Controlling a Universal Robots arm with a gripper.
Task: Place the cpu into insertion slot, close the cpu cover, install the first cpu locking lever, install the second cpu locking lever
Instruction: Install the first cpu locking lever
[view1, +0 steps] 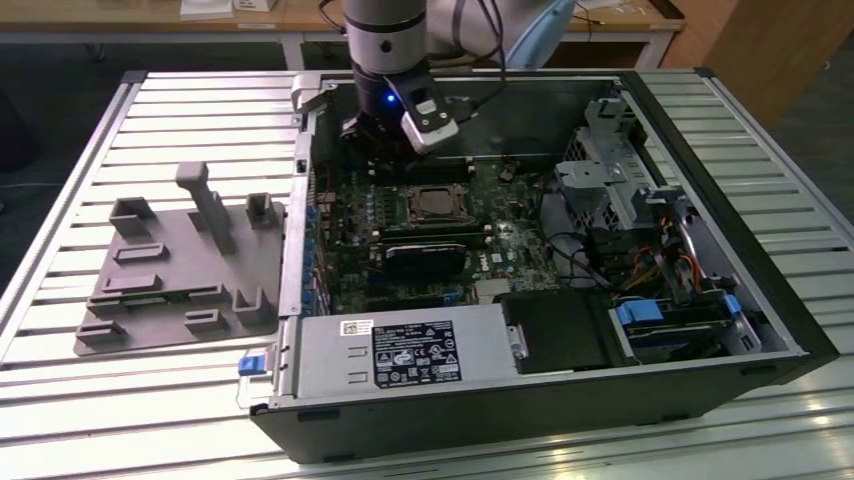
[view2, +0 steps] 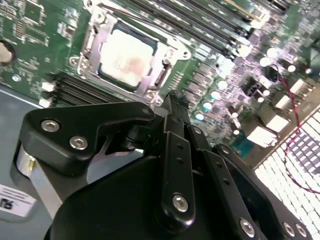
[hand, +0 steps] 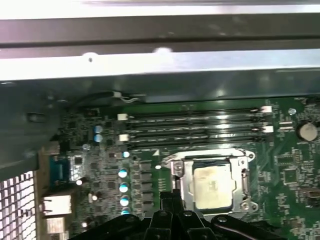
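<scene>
The clenched, empty gripper (view2: 175, 102) is hovering just beside the cover (view2: 92, 47) lying over the cpu (view2: 125, 56); a sideways slip could be scraping the board (view2: 30, 35).

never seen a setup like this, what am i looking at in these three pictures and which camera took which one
This is a robot arm working inside an open computer case that lies on a slatted metal table. The exterior view comes from a camera standing off the arm and takes in the whole scene. The two wrist views come from cameras riding on the arm, so they look closely at the green circuit board. On the table, at the exterior view's left, lies a grey plastic holder. In both wrist views the square silver chip sits in its socket, with a thin metal frame lying flat around it. The black jaws in the foreground look shut with nothing between them, near the socket.
</scene>
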